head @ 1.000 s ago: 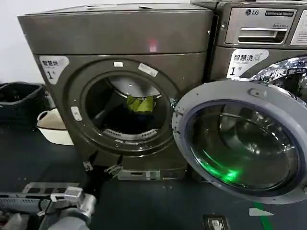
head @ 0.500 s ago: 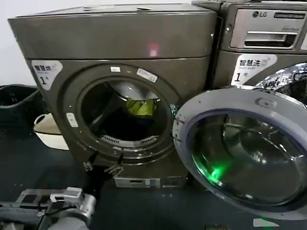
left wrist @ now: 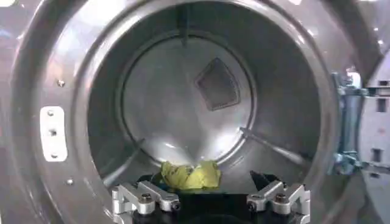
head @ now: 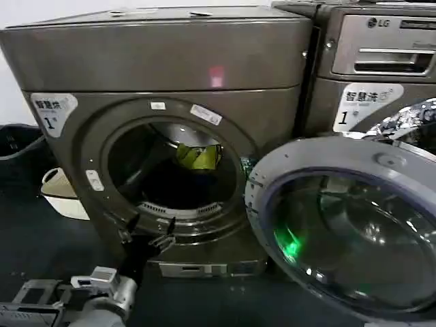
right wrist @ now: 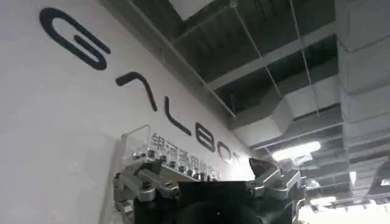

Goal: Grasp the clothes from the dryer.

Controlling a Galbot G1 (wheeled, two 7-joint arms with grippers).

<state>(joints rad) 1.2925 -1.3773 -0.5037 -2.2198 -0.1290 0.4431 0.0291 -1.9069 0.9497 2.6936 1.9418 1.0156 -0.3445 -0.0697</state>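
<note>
The dryer point(head: 163, 61) stands with its round porthole uncovered. Inside the drum lies a yellow-green piece of the clothes point(head: 199, 157), resting on a darker navy piece point(head: 174, 185). My left gripper point(head: 144, 234) hangs open just in front of the porthole's lower rim, holding nothing. In the left wrist view its open fingers point(left wrist: 146, 198) frame the yellow-green cloth point(left wrist: 190, 175) deeper in the drum, clear of it. My right gripper point(right wrist: 201, 176) is open and empty, pointing up at a wall with lettering and a ceiling.
The dryer's round glass door point(head: 347, 225) stands swung open to the right, jutting towards me. A grey LG machine point(head: 381, 41) sits behind it. A white basket point(head: 61, 194) and a dark basket point(head: 17, 139) lie on the floor left of the dryer.
The dryer has grown larger and slid left in the head view, as if I came closer. The left gripper stays open near the porthole's lower rim.
</note>
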